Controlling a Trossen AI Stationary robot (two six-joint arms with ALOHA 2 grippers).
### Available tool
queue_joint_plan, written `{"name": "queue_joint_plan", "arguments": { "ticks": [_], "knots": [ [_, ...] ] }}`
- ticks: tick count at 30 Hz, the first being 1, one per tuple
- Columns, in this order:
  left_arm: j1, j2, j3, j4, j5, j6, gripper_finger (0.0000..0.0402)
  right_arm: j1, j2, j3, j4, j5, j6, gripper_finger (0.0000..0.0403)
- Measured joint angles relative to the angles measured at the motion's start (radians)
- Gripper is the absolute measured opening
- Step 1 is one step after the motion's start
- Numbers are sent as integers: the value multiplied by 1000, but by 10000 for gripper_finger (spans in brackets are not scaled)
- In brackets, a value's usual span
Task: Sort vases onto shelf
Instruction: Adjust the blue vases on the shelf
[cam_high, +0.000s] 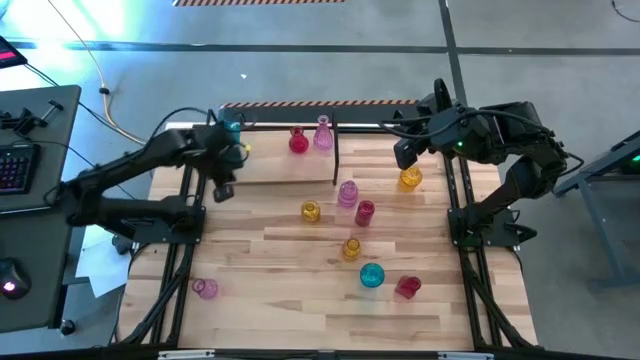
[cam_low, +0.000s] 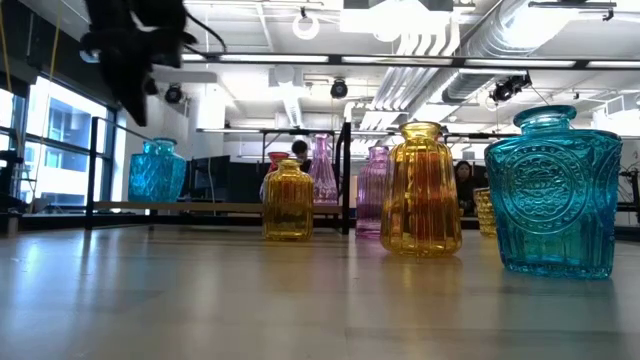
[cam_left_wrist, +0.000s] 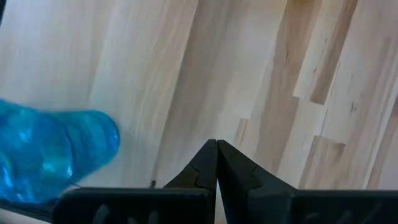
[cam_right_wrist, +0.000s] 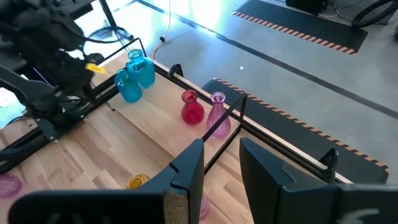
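Here, loose vases (cam_high: 350, 215) stand upright mid-surface; the right hand (cam_high: 405, 155), fingers apart, empty, hovers nearest the amber vase (cam_high: 410, 179). Farther back, the left hand (cam_high: 222, 190), fingers together, hangs beside the shelf (cam_high: 270, 168) holding cyan, red, pink vases

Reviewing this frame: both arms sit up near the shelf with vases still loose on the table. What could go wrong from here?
1. The left claw, shut and empty, hangs close to the cyan vases on the shelf; a careless swing could knock them.
2. The right claw, open, is above the amber vase on the table's right side; a poor descent might knock it over.
3. The pink vase and red vase stand close; grasping one may bump the other.
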Motion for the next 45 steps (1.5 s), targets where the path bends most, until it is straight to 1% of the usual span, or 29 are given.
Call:
{"name": "queue_joint_plan", "arguments": {
  "ticks": [5,7,11,15,21,24,33,37,41,45],
  "knots": [
    [-6,-188,-79,10,0,-31,0,0,0,0,0,0,-18,87],
    [-5,-243,-105,10,-28,-37,0,0,0,0,0,0,-26,87],
    [-4,-324,-160,51,-89,-13,0,0,0,0,0,7,-38,87],
    [-4,-366,-215,99,-109,-34,0,0,0,0,0,11,-44,87],
    [-4,-346,-221,117,-243,-70,0,0,0,0,0,11,-48,87],
    [-4,-325,-221,118,-271,-80,0,0,0,0,0,11,-60,87],
    [-4,-206,-222,120,-282,-54,0,0,0,0,-1,11,-62,87],
    [-4,-178,-222,127,-305,-7,0,0,0,0,-1,11,-62,87],
    [0,-152,-222,167,-302,-8,0,0,0,0,-1,11,-62,87],
    [27,-127,-222,200,-302,-2,0,0,0,0,-1,11,-62,87]
  ]
}}
